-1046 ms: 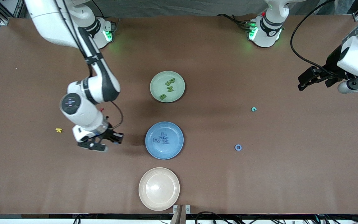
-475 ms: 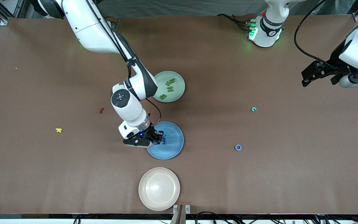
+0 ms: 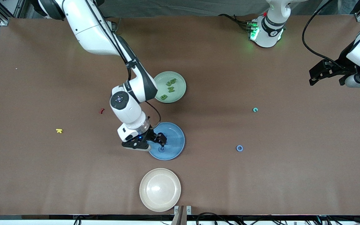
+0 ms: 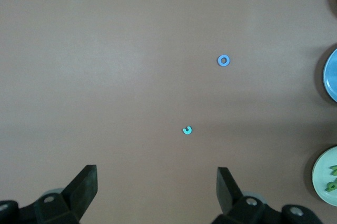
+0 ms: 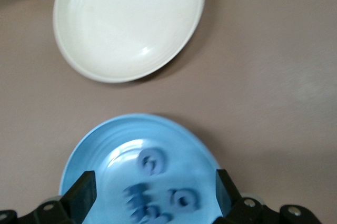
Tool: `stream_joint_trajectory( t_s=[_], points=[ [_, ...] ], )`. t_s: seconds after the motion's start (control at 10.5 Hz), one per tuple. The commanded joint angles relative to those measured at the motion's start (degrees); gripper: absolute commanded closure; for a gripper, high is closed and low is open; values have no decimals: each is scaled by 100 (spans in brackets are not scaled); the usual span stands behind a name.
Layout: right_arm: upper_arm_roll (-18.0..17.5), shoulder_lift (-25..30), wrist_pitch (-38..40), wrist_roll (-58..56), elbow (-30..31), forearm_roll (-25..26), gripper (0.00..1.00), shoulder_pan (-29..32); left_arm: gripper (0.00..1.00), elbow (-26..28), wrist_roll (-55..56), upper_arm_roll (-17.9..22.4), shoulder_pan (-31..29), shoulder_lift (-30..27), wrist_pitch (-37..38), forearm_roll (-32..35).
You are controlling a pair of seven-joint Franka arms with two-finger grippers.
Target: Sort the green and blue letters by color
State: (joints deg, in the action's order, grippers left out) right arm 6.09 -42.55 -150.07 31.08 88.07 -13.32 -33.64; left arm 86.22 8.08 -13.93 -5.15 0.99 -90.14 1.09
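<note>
While the right pincer [image 3: 156,143] hung low over the blue plate [image 3: 175,147] at centre frame, its fingers stood spread wide and held nothing; blue letters [image 5: 152,162] lay loose on the plate below it, which suggests a piece had just been dropped among its own colour. Green letters [image 3: 169,87] sat on the green plate [image 3: 180,82] just above in the front view, so each plate seems to serve as the bin for its matching shade. An empty cream plate [image 3: 160,189] lay lower in the frame. One blue ring-shaped letter [image 3: 239,148] remained on the bare tabletop [image 3: 261,175] at right of centre, and a small teal C-shaped piece [image 3: 255,109] above it; a yellow letter [image 3: 59,131] and a dark red letter [image 3: 102,110] lay at the left.

From the upper left the right arm reached down, elbow bent, wrist pointing almost straight at the plate. At the right edge the left arm waited, its left pincer [image 3: 319,72] raised high over the tabletop, fingers wide apart and empty
</note>
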Motion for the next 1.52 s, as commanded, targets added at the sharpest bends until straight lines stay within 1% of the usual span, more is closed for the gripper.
stream_joint_trajectory(
  t_s=[0.0, 0.1, 0.29, 0.38, 0.57, 0.67, 0.86, 0.95, 1.14, 1.24, 1.43],
  points=[
    [-99, 273, 319, -232, 17, -57, 0, 628, 0, -26, -201, -13, -12, -37, 93, 110],
    [-143, 395, 581, -730, 61, -48, 0, 935, 0, -26, -202, -13, -12, -28, 93, 50],
    [-143, 729, 1353, -1742, 210, -47, 0, 1524, 0, -26, -114, -74, 14, -37, 93, 75],
    [-135, 896, 1766, -2085, 237, 5, 0, 1788, 0, -26, -122, -75, 32, -28, 93, 75],
    [-117, 1300, 2251, -2999, 359, 250, 0, 2342, 0, -26, -122, -75, 23, -11, 93, 58],
    [-39, 1467, 2523, -3203, 360, 338, 0, 2466, 0, -26, -149, -66, 6, -11, 93, 40],
    [-3, 1845, 2937, -3406, 360, 1039, 0, 2826, 0, -35, -175, -75, 6, -28, 93, 75],
    [-3, 2099, 3244, -3537, 342, 1138, 0, 2993, 0, -35, -175, -83, 6, -28, 93, 75],
    [-3, 2609, 3868, -3758, 307, 1148, 0, 3266, 0, -44, -166, -84, 6, -28, 93, 67],
    [-3, 2846, 4149, -3750, 307, 1191, 0, 3302, 0, -35, -166, -84, 6, -28, 93, 67],
    [-3, 3330, 4651, -3724, 298, 1611, 0, 3329, 0, -44, -166, -92, 6, -28, 93, 75]
  ],
)
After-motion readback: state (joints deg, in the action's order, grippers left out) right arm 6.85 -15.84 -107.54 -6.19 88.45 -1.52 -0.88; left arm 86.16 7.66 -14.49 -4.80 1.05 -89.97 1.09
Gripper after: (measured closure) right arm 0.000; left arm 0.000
